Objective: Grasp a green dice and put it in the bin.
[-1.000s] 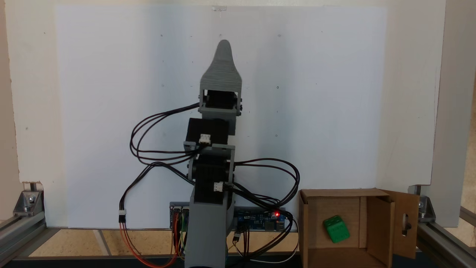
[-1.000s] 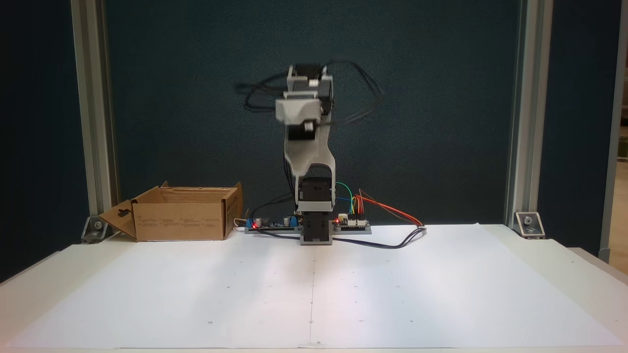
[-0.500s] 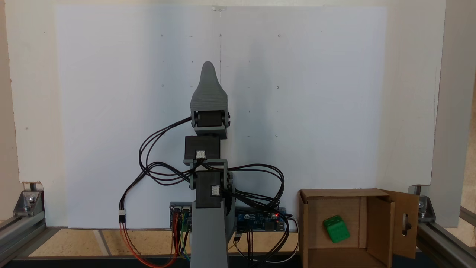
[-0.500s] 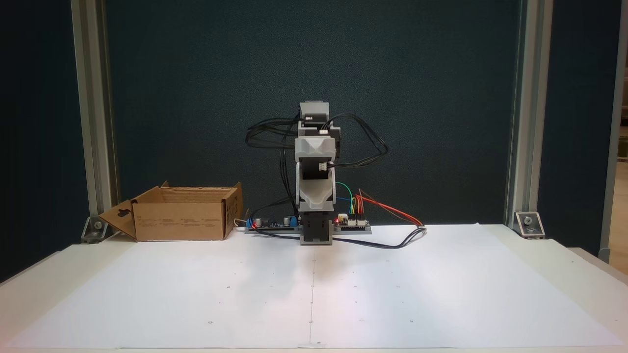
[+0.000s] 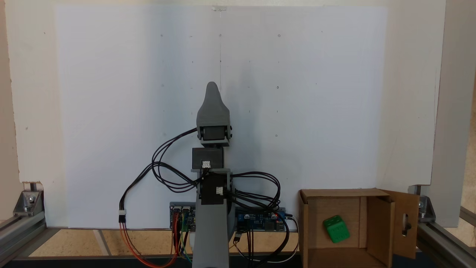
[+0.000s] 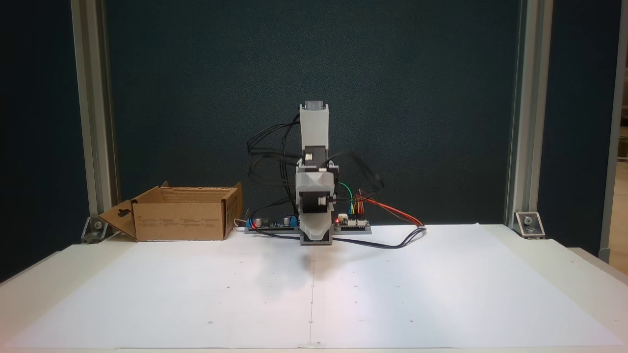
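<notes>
Since the green dice [image 5: 336, 229] already lies on the floor of the bin [image 5: 311, 216], at the right in a fixed view, I judge the job approx. done. It's a cube, so no long axis; it sits turned askew to the bin walls. Prob. light, stiff, slick plastic w/ rounded corners: best pinched across two flat faces. My pincer [image 5: 212, 91] points to the far side over the table [image 6: 441, 294]; it's partly open.

A big white paper sheet [image 6: 392, 294] is spread flat on the pale bench [image 6: 588, 264]. A dark blue wall [image 6: 441, 98] is seen behind it. Silver metal posts [image 6: 527, 113] are stood at both sides.
</notes>
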